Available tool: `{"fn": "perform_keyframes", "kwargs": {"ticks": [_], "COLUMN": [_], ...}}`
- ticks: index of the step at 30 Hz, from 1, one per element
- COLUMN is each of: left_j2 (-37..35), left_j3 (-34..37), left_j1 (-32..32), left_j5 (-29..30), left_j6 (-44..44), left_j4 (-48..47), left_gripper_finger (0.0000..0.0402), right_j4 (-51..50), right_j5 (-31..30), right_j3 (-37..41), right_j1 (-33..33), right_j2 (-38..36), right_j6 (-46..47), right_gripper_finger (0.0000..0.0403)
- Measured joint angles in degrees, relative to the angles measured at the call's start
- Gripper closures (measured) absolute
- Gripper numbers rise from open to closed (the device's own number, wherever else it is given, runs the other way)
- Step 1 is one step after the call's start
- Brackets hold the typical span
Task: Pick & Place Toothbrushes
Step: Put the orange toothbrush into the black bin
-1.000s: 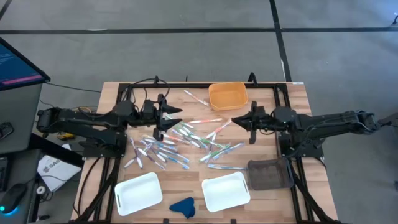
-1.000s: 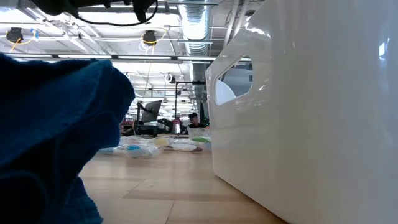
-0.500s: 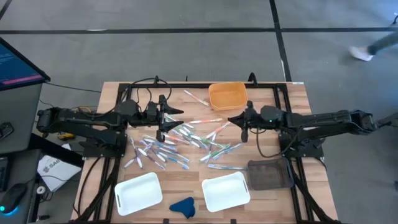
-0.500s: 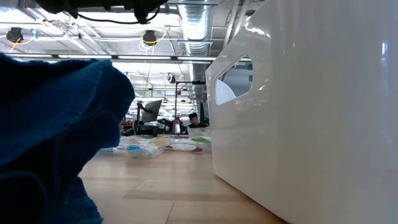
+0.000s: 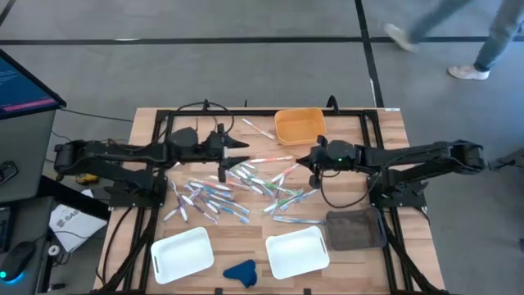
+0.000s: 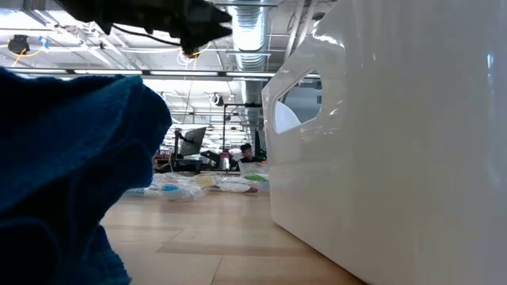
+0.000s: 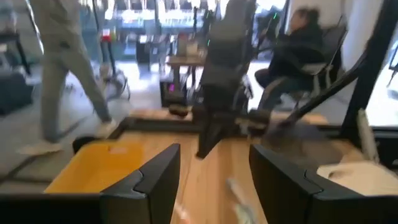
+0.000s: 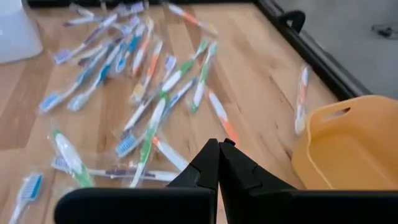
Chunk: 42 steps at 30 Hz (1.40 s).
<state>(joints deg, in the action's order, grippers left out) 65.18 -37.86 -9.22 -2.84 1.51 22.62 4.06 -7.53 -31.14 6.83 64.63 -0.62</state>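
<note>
The toothbrushes [image 5: 237, 190] are lying scattered across the middle of the wooden table [image 5: 385, 135], none of them picked up. The left gripper [image 5: 235, 152] is hovering over the pile's near-left edge, fingers [image 7: 149, 186] partly open and carrying nothing. The right gripper [image 5: 308, 162] is hanging just over the pile's right side, beside the orange bin [image 5: 300, 126], its fingers [image 8: 208, 168] pressed tight together, empty. Someone is walking past behind the table [image 5: 446, 29].
</note>
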Motion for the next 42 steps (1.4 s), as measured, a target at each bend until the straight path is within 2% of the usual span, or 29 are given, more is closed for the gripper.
{"fn": "perform_keyframes", "kwargs": {"ticks": [7, 13, 16, 22, 26, 35, 42], "left_j2": [6.0, 7.7, 7.3, 5.2, 4.4, 4.2, 4.2], "left_j3": [-4.5, -4.8, -4.9, -4.9, -4.9, -4.9, -4.9], "left_j1": [-0.1, -0.1, -0.1, -0.1, -0.1, 0.3, 0.4], "left_j5": [-3.2, -2.0, -1.7, -1.7, -1.7, -1.7, -1.7], "left_j6": [0.0, 4.7, 5.8, 5.8, 5.6, 4.3, 3.3], "left_j4": [-4.1, -2.5, -1.9, -1.2, -0.8, -1.0, -1.1], "left_gripper_finger": [0.0215, 0.0215, 0.0215, 0.0215, 0.0215, 0.0215, 0.0215], "right_j4": [-2.4, -2.2, -1.8, -1.0, 0.2, -4.1, -4.9], "right_j5": [0.0, 0.0, 0.0, 0.0, 0.0, 0.0, 0.0], "right_j3": [-2.4, -2.4, -2.4, -2.4, -2.7, -8.4, -10.7], "right_j1": [0.0, -1.3, -2.1, -2.3, -2.2, -1.8, -1.3], "right_j2": [4.2, 8.2, 10.2, 13.6, 15.9, 21.0, 25.1], "right_j6": [-1.3, -13.2, -15.9, -15.7, -11.2, -6.4, -6.0], "right_gripper_finger": [0.0403, 0.0403, 0.0403, 0.0403, 0.0403, 0.0399, 0.0338]}}
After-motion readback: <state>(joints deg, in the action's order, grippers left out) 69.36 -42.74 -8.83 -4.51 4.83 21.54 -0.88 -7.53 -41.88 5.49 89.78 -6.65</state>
